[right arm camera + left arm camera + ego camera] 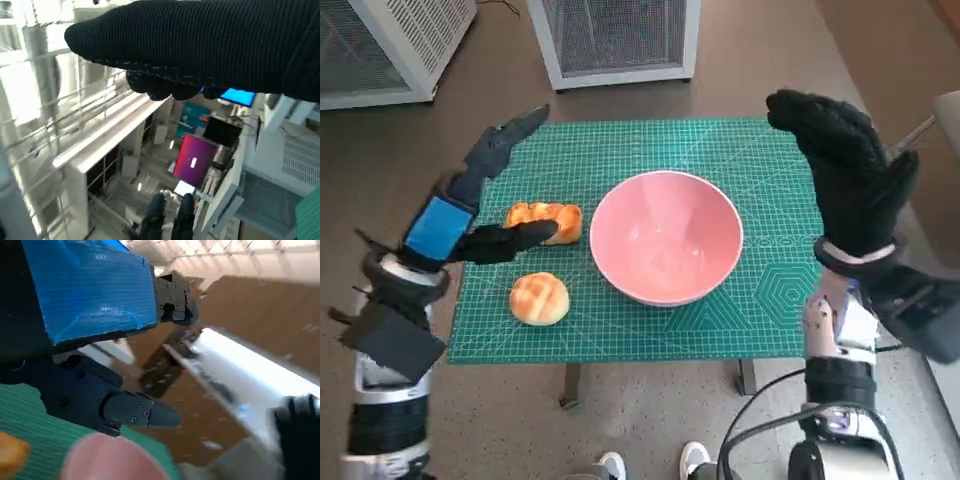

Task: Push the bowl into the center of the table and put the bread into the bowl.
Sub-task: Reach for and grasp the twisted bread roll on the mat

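Note:
A pink bowl [666, 237] stands empty near the middle of the green cutting mat [620, 320]. Its rim also shows in the left wrist view as the bowl [112, 460]. Two pieces of bread lie left of it: an elongated golden loaf [545, 220] and a round bun [539, 298] nearer the front edge. My left hand [480, 200] hovers over the mat's left side, fingers spread, one finger reaching over the loaf. It holds nothing. My right hand [845, 170] is raised above the mat's right edge, fingers apart and empty.
Two white perforated cabinets [615, 35] stand on the floor beyond the table. A person's shoes [695, 460] show below the table's front edge. Cables [760, 430] hang by my right arm.

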Robot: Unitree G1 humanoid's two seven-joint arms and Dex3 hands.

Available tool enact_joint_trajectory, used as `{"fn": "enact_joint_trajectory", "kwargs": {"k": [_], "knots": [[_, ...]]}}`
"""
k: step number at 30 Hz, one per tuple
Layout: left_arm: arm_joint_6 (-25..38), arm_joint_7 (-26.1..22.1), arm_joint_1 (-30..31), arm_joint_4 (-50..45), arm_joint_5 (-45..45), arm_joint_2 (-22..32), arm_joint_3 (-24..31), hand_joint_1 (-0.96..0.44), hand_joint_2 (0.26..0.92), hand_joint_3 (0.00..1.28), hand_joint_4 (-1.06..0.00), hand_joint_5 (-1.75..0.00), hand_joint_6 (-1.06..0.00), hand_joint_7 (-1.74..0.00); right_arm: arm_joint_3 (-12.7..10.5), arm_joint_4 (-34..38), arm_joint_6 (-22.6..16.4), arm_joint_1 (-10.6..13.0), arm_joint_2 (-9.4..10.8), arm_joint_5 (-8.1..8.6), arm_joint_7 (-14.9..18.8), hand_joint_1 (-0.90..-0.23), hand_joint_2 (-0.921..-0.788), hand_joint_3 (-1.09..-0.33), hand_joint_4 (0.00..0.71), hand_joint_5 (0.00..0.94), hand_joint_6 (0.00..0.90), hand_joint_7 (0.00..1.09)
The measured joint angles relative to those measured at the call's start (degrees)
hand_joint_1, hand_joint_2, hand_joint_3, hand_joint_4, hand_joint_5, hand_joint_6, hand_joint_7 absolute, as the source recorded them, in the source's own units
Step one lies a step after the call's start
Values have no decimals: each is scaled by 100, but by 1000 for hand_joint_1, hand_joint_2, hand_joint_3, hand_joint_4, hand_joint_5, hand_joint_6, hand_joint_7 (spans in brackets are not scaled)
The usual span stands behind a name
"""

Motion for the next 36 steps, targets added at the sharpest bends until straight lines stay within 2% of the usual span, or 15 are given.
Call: {"fn": "enact_joint_trajectory", "kwargs": {"k": [4,7,11,17,25,31,36], "knots": [[880,-38,-27,-307,827,300,-203,-6,734,6,-128,0,-98,-200,13,-169,148,86,-7,6,-62,-403,-921,-450,392,6,152,565],[1570,-213,-146,-414,1256,438,-394,35,732,5,-122,0,-135,-158,22,-266,228,130,-5,4,-128,-403,-921,-449,392,5,154,565],[2175,-471,-347,-431,1487,533,-614,55,733,5,-119,0,-169,-137,39,-350,306,188,-3,2,-183,-404,-921,-448,392,5,155,564],[2509,-587,-661,-191,1604,544,-924,20,736,5,-108,0,-231,-95,61,-424,393,227,-2,0,-233,-409,-921,-447,392,4,155,563],[3129,-793,-1102,329,1933,545,-1396,-35,742,7,-99,0,-246,-68,70,-452,392,259,-11,-7,-263,-411,-921,-446,392,4,156,562],[3480,-896,-1501,976,2140,517,-1748,-56,744,7,-95,0,-249,-53,70,-456,378,282,-27,-12,-311,-412,-921,-444,393,3,157,560],[3510,-902,-1885,1767,2234,458,-2032,-57,746,7,-93,0,-248,-41,77,-457,379,291,-32,-12,-344,-409,-921,-444,393,3,158,559]]}}
